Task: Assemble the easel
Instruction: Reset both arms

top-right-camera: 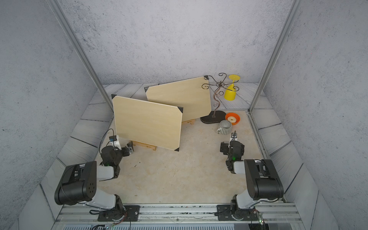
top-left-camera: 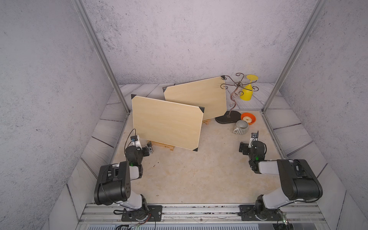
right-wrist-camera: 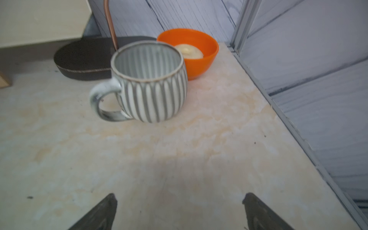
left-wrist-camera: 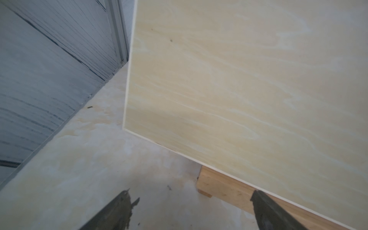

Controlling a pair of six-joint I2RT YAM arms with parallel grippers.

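Two pale wooden boards with black corner caps stand on low wooden easel bases in both top views. The near board rests on a base and fills the left wrist view. The far board leans on a second base. My left gripper is open beside the near base's left end, holding nothing. My right gripper is open over bare table, short of the mug.
At the back right stand a striped grey mug, an orange bowl with something pale in it, and a dark oval-based wire stand. A yellow goblet hangs upside down from it. Grey walls and metal posts enclose the table.
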